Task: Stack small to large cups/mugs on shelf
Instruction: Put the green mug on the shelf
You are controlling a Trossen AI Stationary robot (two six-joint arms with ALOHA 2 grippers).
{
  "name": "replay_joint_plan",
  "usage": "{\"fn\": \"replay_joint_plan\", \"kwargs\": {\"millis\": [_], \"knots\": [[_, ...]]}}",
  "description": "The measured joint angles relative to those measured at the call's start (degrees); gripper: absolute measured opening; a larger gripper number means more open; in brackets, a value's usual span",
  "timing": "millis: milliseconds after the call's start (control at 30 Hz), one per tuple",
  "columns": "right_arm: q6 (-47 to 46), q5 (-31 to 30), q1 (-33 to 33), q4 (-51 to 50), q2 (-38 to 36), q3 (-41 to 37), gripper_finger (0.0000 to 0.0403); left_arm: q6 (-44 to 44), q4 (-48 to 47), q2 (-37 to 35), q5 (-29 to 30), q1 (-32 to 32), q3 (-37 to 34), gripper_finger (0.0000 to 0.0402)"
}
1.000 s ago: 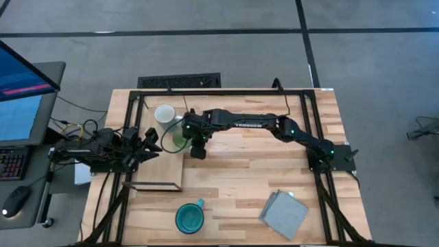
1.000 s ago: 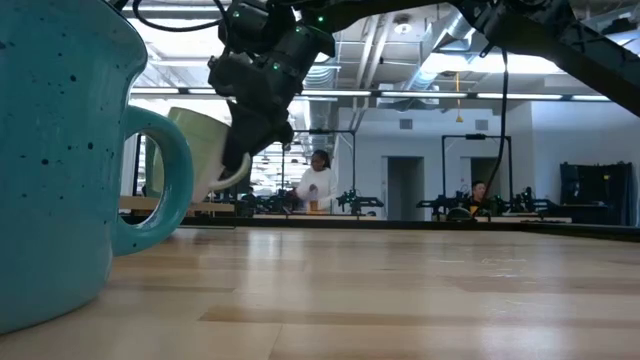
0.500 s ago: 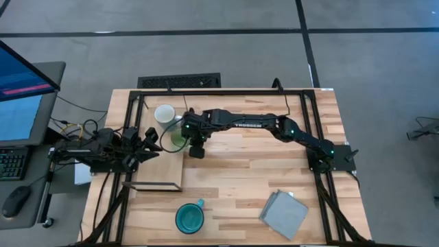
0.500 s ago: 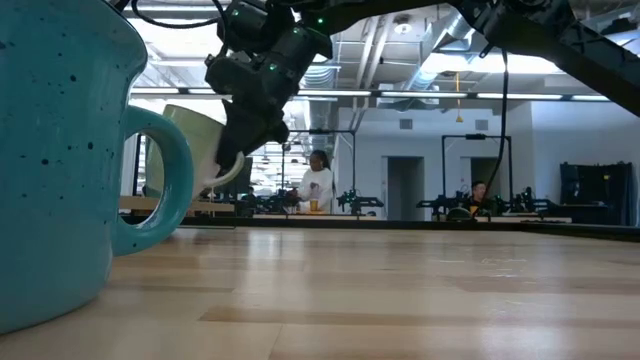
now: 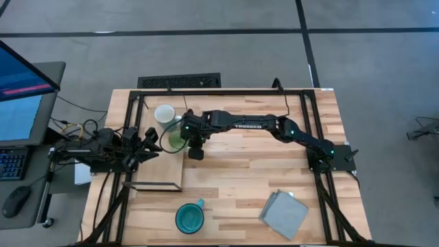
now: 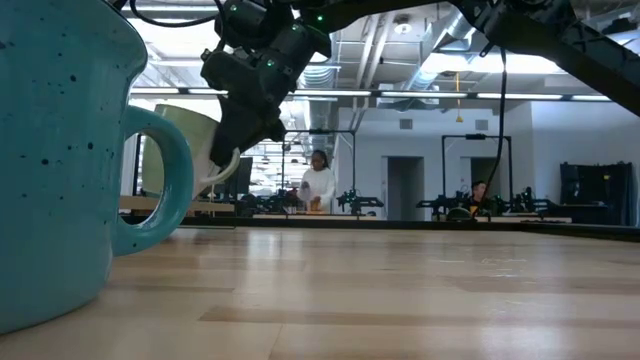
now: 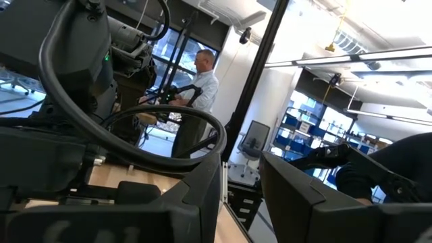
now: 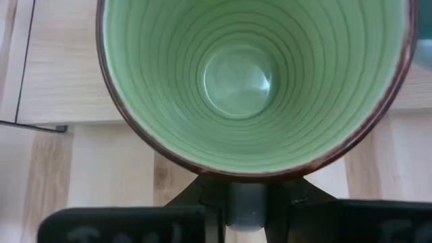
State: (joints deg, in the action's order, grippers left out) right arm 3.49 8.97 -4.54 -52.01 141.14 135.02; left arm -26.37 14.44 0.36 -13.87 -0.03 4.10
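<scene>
Planked tabletop fills the middle of the high view. My right gripper [image 5: 186, 135] pinches the light-green mug [image 5: 175, 134] at the middle of the shelf's right edge; the white mug [image 5: 164, 113] stands just beyond my claw, the teal mug [image 5: 189, 218] well in front of it. My left gripper [image 5: 152, 140] waits beside the shelf's other edge, farther from the shelf than my right.

Low view alone shows height and tilt: the green mug hangs off the surface, leaning.

Left wrist: my left fingers [image 7: 202, 196] are parted, holding nothing.

Right wrist: I look straight into the mug's mouth, the handle clamped between my fingers, shelf edge beneath.
</scene>
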Motion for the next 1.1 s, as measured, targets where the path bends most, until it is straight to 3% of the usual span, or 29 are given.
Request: {"fn": "replay_joint_plan", "kwargs": {"millis": [1100], "knots": [[-0.2, 0.2, 0.0, 1.8, 0.1, 0.0, 0.0090, -0.3, -1.0, 0.0, 0.1, 0.0, 0.0, 0.0098]]}}
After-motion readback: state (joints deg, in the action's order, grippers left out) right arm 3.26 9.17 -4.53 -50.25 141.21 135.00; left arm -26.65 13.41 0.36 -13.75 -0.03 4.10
